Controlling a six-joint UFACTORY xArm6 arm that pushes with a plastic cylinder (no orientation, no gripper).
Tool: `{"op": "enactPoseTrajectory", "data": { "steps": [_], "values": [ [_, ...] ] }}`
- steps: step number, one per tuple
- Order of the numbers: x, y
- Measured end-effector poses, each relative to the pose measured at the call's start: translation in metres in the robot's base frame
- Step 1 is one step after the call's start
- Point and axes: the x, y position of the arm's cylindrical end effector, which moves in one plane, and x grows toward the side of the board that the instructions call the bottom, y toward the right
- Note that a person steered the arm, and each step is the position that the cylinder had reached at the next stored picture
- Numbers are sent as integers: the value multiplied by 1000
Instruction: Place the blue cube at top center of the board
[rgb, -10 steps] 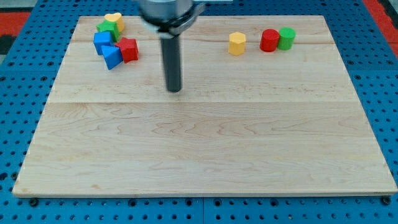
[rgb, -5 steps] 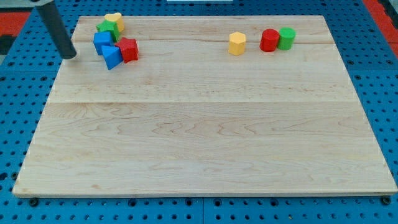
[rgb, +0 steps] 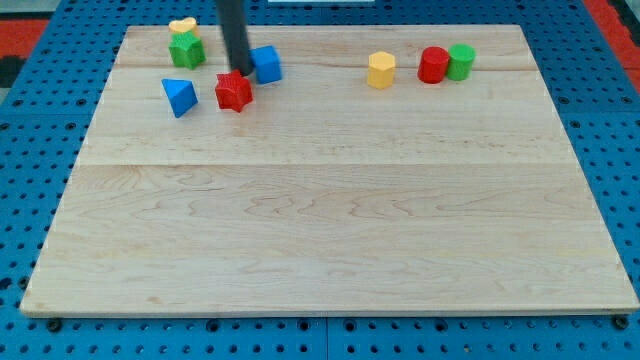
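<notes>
The blue cube (rgb: 266, 64) sits near the top of the wooden board (rgb: 330, 220), left of centre. My tip (rgb: 239, 70) is right against its left side, the rod rising to the view's top. A red star-shaped block (rgb: 233, 92) lies just below my tip. A blue triangular block (rgb: 180, 96) lies further left.
A green block (rgb: 186, 50) and a yellow heart-shaped block (rgb: 182, 27) sit at the top left. A yellow hexagonal block (rgb: 380, 70), a red cylinder (rgb: 433, 65) and a green cylinder (rgb: 460, 61) stand at the top right.
My tip swept from the board's left edge rightwards through the cluster. The blue cube slid right, the red block shifted right and down, and the cluster broke apart.
</notes>
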Motion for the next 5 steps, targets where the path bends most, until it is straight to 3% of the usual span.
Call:
{"op": "enactPoseTrajectory", "data": {
  "steps": [1,3,5],
  "values": [
    [12,31],
    [-13,80],
    [-25,93]
  ]
}}
